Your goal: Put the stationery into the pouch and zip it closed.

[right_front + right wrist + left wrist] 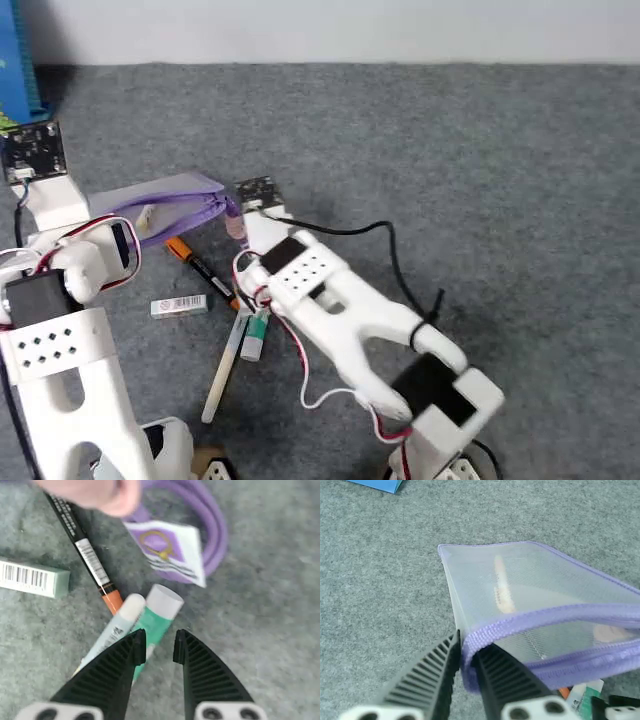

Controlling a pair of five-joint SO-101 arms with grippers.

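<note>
High view: a grey, carpet-textured tabletop [480,180] carries two white robot arms. The left arm [60,350] rises along the left edge, toward a translucent pouch with purple zip trim [170,200] that lies left of centre. The right arm [350,320] stretches from the lower middle to just beside the pouch's right end. Loose stationery lies near the pouch, between the arms: a black pen with an orange end [198,267], a small white box with a barcode [179,306], a short green tube with a white cap [256,335], and a long cream pen [222,370] touching the tube. A blue object [15,60] sits at the far left edge.

Left wrist view: the left pincer [467,652] is pressed together on the pouch's purple zip edge at one corner. A pale cream stick [504,592] shows through the pouch's mesh wall.

Right wrist view: the right pincer [159,642] hangs over the green tube and the cream pen, its jaws narrowly parted and holding nothing. Near them lie the black pen and the barcode box. A purple cord loop [210,525] with a white tag [167,550] lies beyond the tube. A blurred pink shape [95,492] cannot be identified.
</note>
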